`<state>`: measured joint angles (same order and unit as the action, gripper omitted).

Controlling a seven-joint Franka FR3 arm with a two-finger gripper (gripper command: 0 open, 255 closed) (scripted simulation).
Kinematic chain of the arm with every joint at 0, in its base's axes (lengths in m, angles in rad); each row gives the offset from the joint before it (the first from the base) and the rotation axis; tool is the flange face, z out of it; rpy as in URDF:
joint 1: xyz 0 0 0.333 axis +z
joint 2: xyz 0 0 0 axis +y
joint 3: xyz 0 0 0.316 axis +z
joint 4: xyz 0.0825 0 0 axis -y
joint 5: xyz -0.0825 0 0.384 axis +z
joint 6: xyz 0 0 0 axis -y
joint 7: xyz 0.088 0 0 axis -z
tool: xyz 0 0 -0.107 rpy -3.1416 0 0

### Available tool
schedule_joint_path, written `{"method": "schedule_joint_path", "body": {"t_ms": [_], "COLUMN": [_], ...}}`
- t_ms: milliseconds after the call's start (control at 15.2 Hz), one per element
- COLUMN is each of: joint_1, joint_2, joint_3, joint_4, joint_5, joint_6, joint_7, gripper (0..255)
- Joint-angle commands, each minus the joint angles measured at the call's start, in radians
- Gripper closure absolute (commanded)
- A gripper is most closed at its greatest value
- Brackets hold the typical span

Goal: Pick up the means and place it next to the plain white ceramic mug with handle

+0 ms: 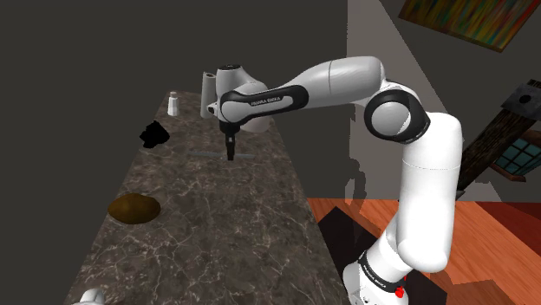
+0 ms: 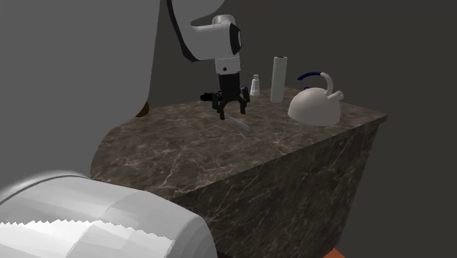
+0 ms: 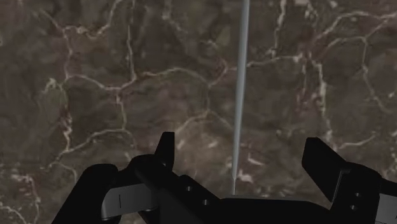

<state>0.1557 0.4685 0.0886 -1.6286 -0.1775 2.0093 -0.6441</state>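
**Shoulder view:** hand (image 1: 230, 152) low over dark marbled worktop (image 1: 217, 251), fingers pointing straight down at thin grey strip (image 1: 201, 153). Strip lies flat, toward worktop's far end. Black clump (image 1: 154, 136) & brown lump (image 1: 133, 208) on view's left, well apart from strip. White object (image 1: 89, 297) at bottom-left edge, cut by frame. Poss. the mug, can't confirm.

**Second exterior view:** hand (image 2: 231, 110) open, fingers splayed, tips just above worktop. Strip (image 2: 242, 123) runs out from beneath toward cam. White kettle (image 2: 315, 106), tall white cylinder (image 2: 278, 79) & small shaker (image 2: 255, 86) stand behind near far edge, clear of the grasp.

**Wrist view:** strip (image 3: 240, 89) runs lengthwise btw the two fingers (image 3: 167, 149), approx centred, touching neither. Not held yet.

**Step in hand (judged):** the grasp.
- Alignment looks good, as closing would squeeze across the narrow width. No need to re-yaw.
- Strip v. thin & flat, so lower until tips nearly graze worktop, else pads prob. close above it.
- Close slowly & keep centred so neither finger shoves it sideways first.
- Lift straight up & slow. A long piece may pivot in the pads.
- Check grip before carrying toward mug.
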Motion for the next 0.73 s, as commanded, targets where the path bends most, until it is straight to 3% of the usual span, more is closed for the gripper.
{"method": "schedule_joint_path", "body": {"t_ms": [0,396,462,660], "joint_1": [-0.001,0.0,0.0,0.0], "joint_2": [0.001,0.001,0.001,0.001], "joint_3": [0.0,0.0,0.0,0.0], "joint_4": [-0.005,-0.005,-0.005,-0.005], "joint_5": [-0.001,-0.001,-0.001,-0.001], "joint_6": [0.007,0.007,0.007,0.007], "joint_7": [0.0,0.0,0.0,0.0], "gripper": [0,0,255,255]}}
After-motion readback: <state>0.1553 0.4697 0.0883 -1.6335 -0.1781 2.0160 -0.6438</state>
